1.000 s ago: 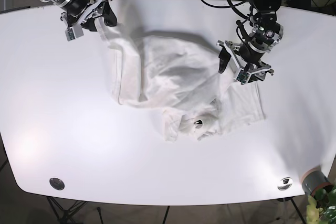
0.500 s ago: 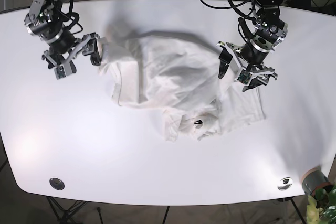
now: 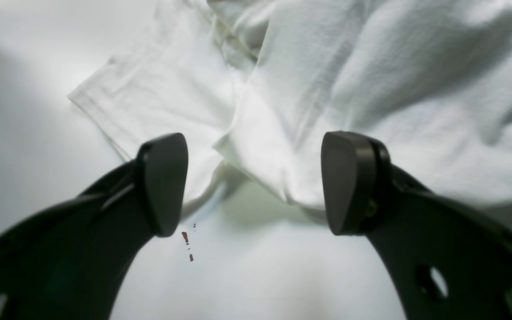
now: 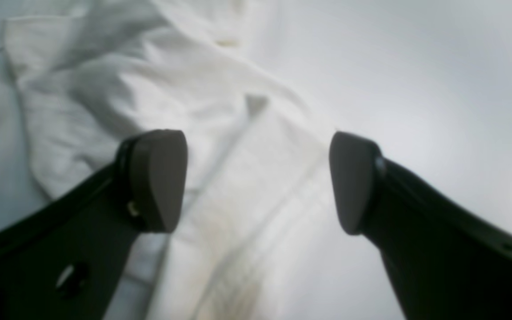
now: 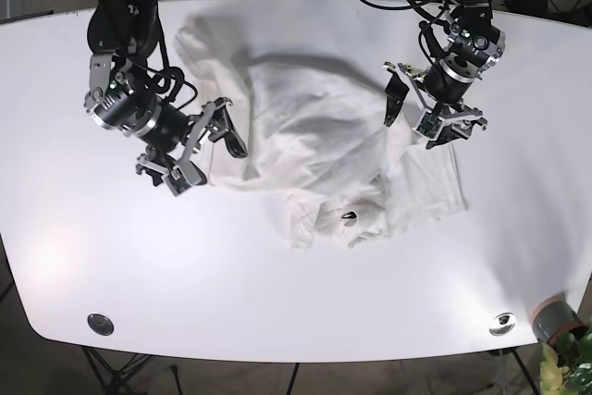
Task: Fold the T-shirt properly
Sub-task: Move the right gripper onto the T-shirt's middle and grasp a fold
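From my seat the fold has hardly begun: the crumpled white cotton T-shirt lies in a bunched heap across the middle of the white oval table, with no clean crease or squared edge that I can see. One flat panel spreads toward the base view's lower right, and a rumpled fold near the front edge carries a small dark mark I cannot identify.

My left gripper hangs with its jaws spread wide, nothing between them, poised over a hem corner of the shirt where cloth meets bare table. My right gripper is likewise spread and empty, above a flat sleeve-like strip at the shirt's side edge.

I judge that everything is left to do: take hold of the cloth, spread it flat, then make the folds. A few small reddish specks sit on the table just by the left gripper
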Tool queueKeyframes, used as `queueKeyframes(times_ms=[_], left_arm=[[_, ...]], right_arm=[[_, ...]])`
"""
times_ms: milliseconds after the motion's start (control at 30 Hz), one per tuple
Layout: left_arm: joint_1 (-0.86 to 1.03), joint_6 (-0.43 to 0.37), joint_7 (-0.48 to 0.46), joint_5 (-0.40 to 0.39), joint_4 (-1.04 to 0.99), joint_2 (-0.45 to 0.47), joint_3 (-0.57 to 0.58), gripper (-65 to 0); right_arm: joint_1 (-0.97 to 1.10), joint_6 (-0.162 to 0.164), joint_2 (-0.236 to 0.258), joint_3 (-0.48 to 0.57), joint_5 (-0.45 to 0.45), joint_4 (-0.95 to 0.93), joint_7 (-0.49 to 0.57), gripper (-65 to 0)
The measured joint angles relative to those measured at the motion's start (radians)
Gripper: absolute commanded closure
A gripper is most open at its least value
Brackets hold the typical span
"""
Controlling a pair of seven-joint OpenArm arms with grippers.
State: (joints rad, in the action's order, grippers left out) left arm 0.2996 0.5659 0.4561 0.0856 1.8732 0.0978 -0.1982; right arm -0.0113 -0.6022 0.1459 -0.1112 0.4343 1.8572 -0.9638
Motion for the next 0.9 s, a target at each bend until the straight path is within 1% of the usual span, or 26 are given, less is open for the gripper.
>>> queueKeyframes(times_ms=[133, 367, 467, 500, 600, 700, 767, 900], left_arm=[[0.002, -0.002, -0.001, 0.0, 0.0, -0.006, -0.035, -43.9], [0.002, -0.003, -0.002, 0.0, 0.0, -0.003, -0.058, -43.9], [0.002, -0.003, -0.001, 0.0, -0.002, -0.006, -0.058, -43.9], [0.002, -0.003, -0.004, 0.0, -0.002, -0.006, -0.058, -43.9], [0.002, -0.003, -0.001, 0.0, -0.003, -0.005, -0.057, -43.9], [0.002, -0.003, -0.001, 0.0, -0.003, -0.005, -0.057, -43.9], [0.002, -0.004, -0.001, 0.001, -0.004, -0.005, -0.056, -43.9], [0.002, -0.003, -0.003, 0.0, -0.004, -0.005, -0.055, -43.9]], right_arm=[[-0.114, 0.007, 0.003, 0.103, -0.011, -0.107, -0.006, -46.6], [-0.324, 0.006, -0.002, 0.258, -0.003, -0.326, 0.01, -46.6], [-0.401, 0.008, -0.019, 0.314, -0.01, -0.425, 0.049, -46.6], [-0.424, 0.014, -0.025, 0.333, -0.016, -0.454, 0.054, -46.6], [-0.492, 0.01, -0.04, 0.419, -0.011, -0.55, 0.099, -46.6], [-0.548, 0.01, -0.074, 0.499, -0.011, -0.636, 0.144, -46.6], [-0.572, 0.008, -0.088, 0.538, -0.008, -0.684, 0.177, -46.6], [-0.615, 0.007, -0.136, 0.549, -0.005, -0.803, 0.229, -46.6]])
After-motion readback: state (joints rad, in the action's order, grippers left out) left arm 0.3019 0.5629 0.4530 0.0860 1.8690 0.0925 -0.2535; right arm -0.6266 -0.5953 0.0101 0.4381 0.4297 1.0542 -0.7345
